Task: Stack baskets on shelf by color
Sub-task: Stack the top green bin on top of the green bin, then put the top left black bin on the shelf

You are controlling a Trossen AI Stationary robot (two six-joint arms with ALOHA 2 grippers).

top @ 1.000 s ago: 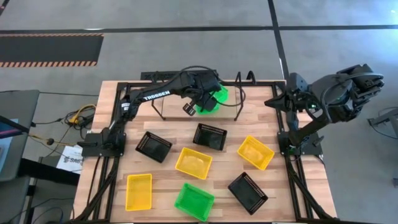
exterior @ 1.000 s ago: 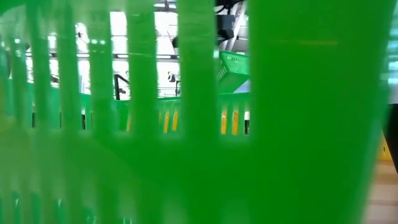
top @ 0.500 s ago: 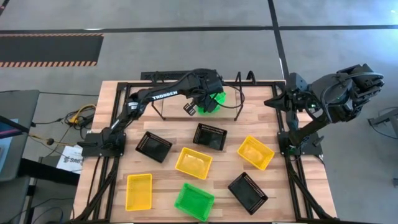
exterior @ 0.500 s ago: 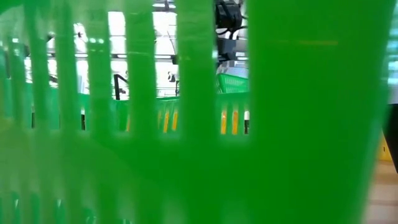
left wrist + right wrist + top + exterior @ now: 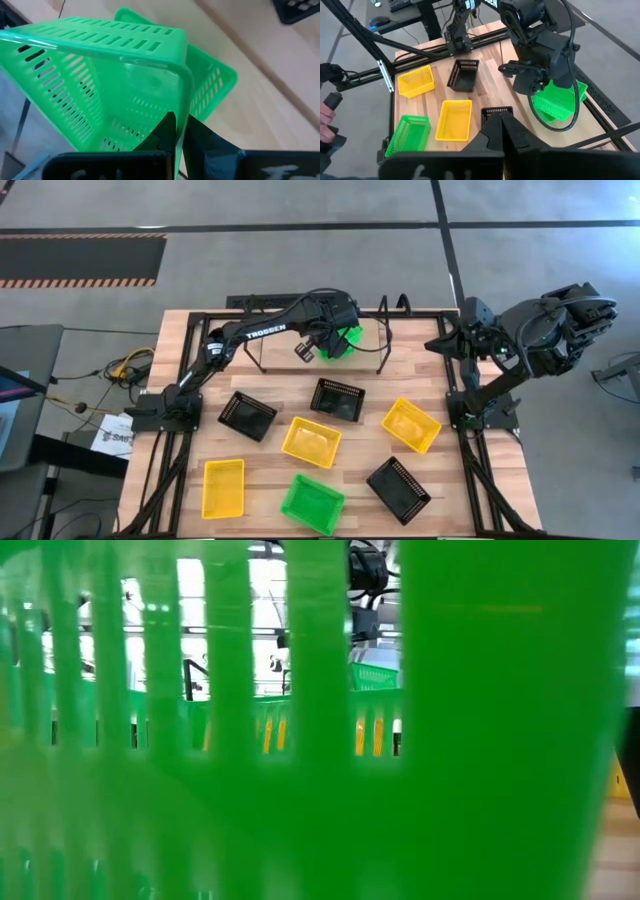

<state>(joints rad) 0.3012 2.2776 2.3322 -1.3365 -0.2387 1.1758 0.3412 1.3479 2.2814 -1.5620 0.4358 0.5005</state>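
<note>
My left gripper (image 5: pixel 335 340) reaches to the shelf (image 5: pixel 280 346) at the table's far edge and is shut on a bright green basket (image 5: pixel 348 338). That basket sits tilted over a second green basket (image 5: pixel 216 82) on the shelf; both show in the right wrist view (image 5: pixel 556 104). A third green basket (image 5: pixel 312 503) rests on its bottom near the table's near edge and fills the low view (image 5: pixel 480 740). Three yellow baskets (image 5: pixel 311 442) and three black ones (image 5: pixel 337 398) stand on the table. My right gripper (image 5: pixel 503 122) waits shut, raised at the table's right side. My left gripper pinches one side wall (image 5: pixel 183 102) of the green basket close to a corner, one finger (image 5: pixel 165 131) inside the basket and the other (image 5: pixel 201 137) outside. The fingers come from above, slanting down. The basket is tilted, its lower part over the second green basket.
Black baskets (image 5: pixel 247 415) (image 5: pixel 398 489) and yellow baskets (image 5: pixel 411 424) (image 5: pixel 223 487) are scattered over the table's middle and near part. The shelf's wire loops (image 5: pixel 392 308) stand upright beside the held basket. A person's hand (image 5: pixel 327 107) shows beyond the table.
My left gripper has moved toward the far edge and down, over the shelf. The green basket it holds is still tilted and now hangs a little lower, over the second green basket.
</note>
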